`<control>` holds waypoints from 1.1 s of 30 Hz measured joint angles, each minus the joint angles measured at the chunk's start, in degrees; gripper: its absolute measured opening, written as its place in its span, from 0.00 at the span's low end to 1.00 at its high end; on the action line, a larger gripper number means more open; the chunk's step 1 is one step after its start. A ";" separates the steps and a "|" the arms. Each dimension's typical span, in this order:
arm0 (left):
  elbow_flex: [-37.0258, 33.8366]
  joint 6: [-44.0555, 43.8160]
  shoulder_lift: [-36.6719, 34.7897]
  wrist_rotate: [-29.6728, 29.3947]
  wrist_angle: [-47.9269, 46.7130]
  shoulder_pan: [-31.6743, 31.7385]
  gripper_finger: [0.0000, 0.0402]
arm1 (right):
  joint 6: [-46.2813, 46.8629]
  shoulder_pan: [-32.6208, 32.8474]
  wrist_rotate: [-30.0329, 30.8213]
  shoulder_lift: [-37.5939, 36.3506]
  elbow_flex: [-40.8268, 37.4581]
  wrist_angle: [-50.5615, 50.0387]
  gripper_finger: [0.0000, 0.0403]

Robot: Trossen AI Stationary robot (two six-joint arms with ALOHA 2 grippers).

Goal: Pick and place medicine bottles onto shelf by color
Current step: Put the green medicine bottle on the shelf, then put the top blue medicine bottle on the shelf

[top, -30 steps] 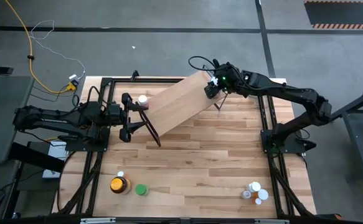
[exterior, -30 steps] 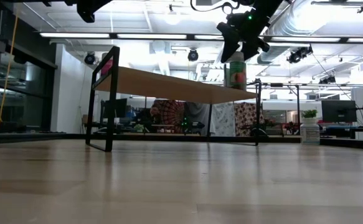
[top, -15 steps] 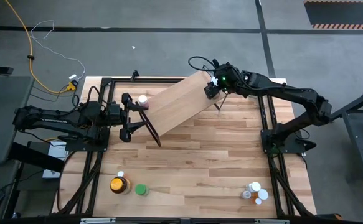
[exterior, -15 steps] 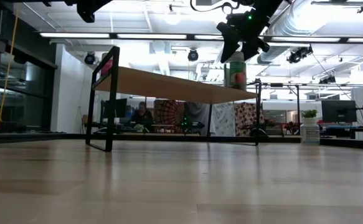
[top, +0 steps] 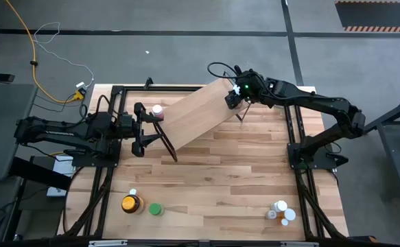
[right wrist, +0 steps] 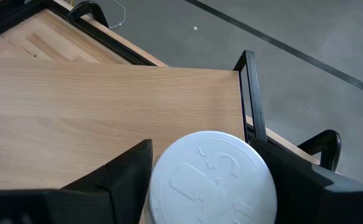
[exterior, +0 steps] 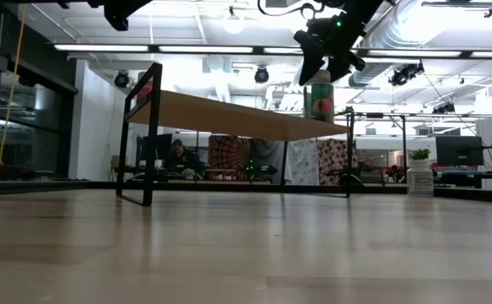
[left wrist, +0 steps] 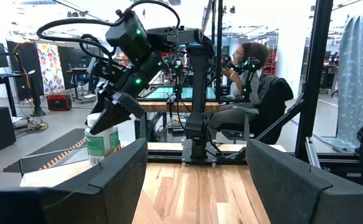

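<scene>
1. The table (top: 206,178) carries the shelf (top: 193,113) diagonally, toward twelve o'clock
2. The right end effector (top: 235,98) grips a white-capped, green-labelled bottle (exterior: 320,95) standing on the shelf's two o'clock end
3. The left end effector (top: 147,128) hovers with fingers wide at nine o'clock, holding nothing
4. A pink bottle (top: 158,111) stands on the shelf's ten o'clock end
5. More bottles sit at seven o'clock (top: 139,204) and five o'clock (top: 280,211)

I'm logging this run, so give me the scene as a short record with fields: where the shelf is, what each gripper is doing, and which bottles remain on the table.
shelf: light-wood shelf, set diagonally on the table's far half
right gripper: right gripper fingers around a white-capped bottle at the shelf's far-right end
left gripper: left gripper open at the shelf's left end, near a pink bottle
near left: amber jar, green bottle
near right: cluster of small bottles
</scene>
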 joint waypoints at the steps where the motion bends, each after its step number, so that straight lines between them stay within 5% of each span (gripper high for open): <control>1: 0.00 0.01 0.00 0.00 0.00 0.01 0.65 | -0.64 0.00 0.00 0.00 -0.02 0.00 0.65; 14: 0.00 0.00 0.00 0.00 0.00 0.02 0.65 | -2.93 0.00 2.44 0.02 0.88 -0.92 0.97; 23: 0.02 0.00 0.00 0.00 -0.60 0.00 0.65 | -8.43 1.67 2.17 -6.19 4.54 -2.54 0.97; 33: 0.02 -1.10 0.00 -0.02 -0.81 0.01 0.65 | -2.13 8.80 4.13 -22.31 -11.40 -2.34 0.97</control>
